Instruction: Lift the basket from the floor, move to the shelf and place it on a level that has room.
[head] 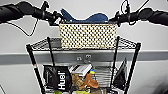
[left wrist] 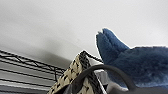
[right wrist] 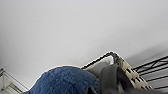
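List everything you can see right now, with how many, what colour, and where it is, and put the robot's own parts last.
basket: one, cream woven with dark rim, sitting on the top tier of the shelf.
blue plush item: one, dark blue, inside the basket, poking above its rim.
shelf: one, black wire rack, against the pale wall.
black pouch: one, black with white lettering, lower tier, left side.
mixed packets: several, white, tan and orange, lower tier, middle.
dark bag: one, black, lower tier, right side.
left tool: one, black, at the basket's left end.
right tool: one, black, at the basket's right end.
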